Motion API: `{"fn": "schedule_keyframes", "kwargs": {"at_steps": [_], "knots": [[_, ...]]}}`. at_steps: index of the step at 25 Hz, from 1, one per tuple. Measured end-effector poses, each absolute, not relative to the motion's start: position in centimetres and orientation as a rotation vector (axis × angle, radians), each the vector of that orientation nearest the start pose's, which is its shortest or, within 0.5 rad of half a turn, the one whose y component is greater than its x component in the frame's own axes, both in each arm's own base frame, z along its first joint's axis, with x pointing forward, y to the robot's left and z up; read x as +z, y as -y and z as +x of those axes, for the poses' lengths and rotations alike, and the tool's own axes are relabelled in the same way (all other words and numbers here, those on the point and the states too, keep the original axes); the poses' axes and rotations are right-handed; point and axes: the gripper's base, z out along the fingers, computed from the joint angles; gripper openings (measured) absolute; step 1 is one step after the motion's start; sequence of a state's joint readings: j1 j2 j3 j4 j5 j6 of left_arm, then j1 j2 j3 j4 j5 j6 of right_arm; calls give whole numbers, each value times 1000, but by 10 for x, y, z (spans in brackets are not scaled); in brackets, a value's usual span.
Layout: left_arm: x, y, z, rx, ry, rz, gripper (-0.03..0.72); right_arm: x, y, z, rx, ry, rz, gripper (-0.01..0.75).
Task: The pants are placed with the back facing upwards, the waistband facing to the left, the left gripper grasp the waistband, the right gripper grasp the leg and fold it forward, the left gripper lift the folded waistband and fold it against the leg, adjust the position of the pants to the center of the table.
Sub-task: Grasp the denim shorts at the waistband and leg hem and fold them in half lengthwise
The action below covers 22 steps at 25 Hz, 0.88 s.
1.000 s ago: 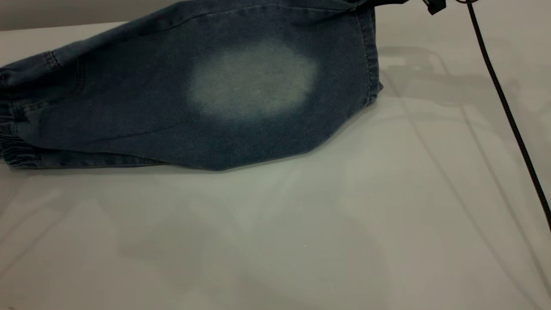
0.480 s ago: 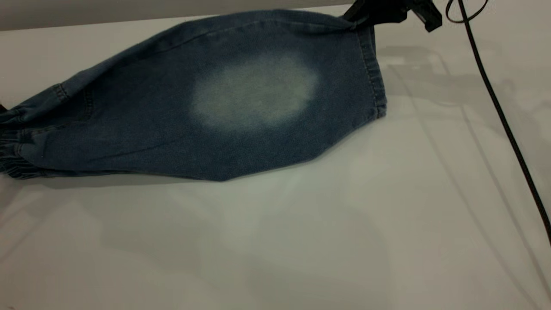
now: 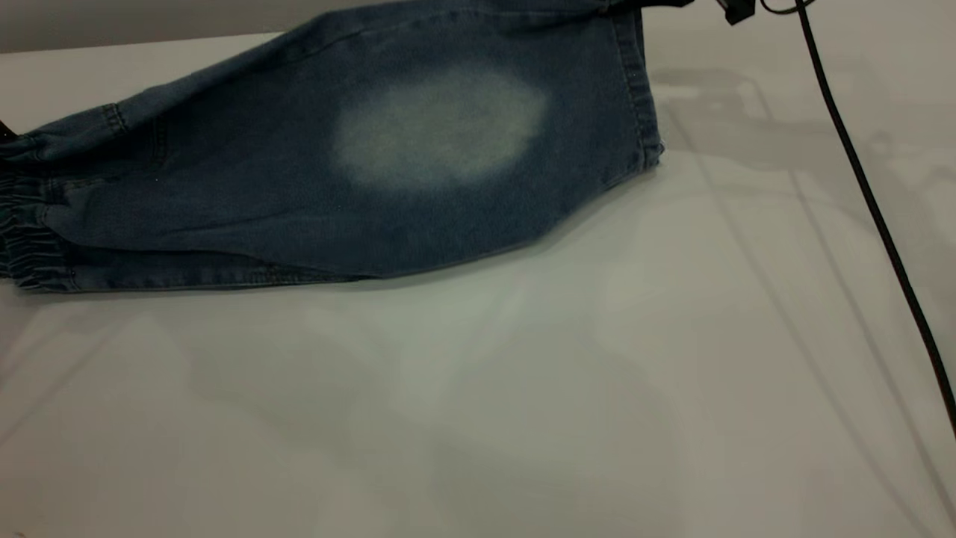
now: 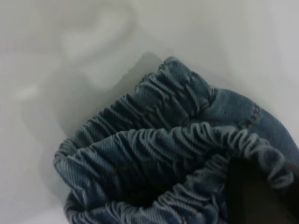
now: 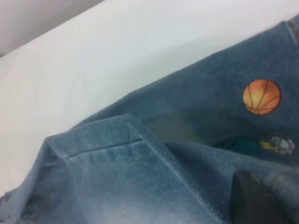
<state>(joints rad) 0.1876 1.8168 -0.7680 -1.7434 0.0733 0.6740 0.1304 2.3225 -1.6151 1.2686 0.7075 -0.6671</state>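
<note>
On the far-left part of the tabletop point(image 3: 567, 388) lies one pair of pants point(image 3: 299, 187), with the leg point(image 3: 441, 127) and its pale oval patch facing up and its stitched hem raised toward the right. At the hem's top corner sits the right claw point(image 3: 736, 9), of which only a black tip and the trailing cable point(image 3: 866, 194) show; the hem hangs from there, so I judge it clamped on the leg, and the right wrist view shows a dark finger point(image 5: 257, 200) against the denim above the printed leg point(image 5: 261, 96). The left claw point(image 4: 261, 196) shows only as a dark shape tucked under the waistband point(image 4: 187, 140) at the left end; whether it is closed on the gathers cannot be told.

Denim like this looks soft and limp but fairly heavy, so it will sag between the two holds and drag on the glossy surface. The ruched waistband offers thick, grippy folds; the doubled hem is the firmest place on the leg.

Counted: one pair of pants, two legs, one waistband, two claws, one cable.
</note>
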Motion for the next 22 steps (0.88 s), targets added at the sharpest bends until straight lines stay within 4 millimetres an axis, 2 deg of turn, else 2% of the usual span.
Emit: {"fn": "schedule_keyframes", "kwargs": {"at_steps": [7,11,15,17,19,22], "knots": [[121,-53,316,-437,-2100,-1490,148,121,-119,473,1099,-2477,150,36],[121,-53,316,-432,-2101,-1487,234,121,-120,472,1105,-2479,124,71],[121,-53,316,-404,-2149,-1404,368,121,-120,471,1104,-2478,94,180],[121,-54,316,-381,-2179,-1347,423,122,-121,470,1114,-2479,66,265],[121,-55,315,-344,-2207,-1290,461,122,-122,469,1130,-2479,34,340],[122,-54,316,-321,-2253,-1185,477,123,-125,466,1174,-2489,5,428]]}}
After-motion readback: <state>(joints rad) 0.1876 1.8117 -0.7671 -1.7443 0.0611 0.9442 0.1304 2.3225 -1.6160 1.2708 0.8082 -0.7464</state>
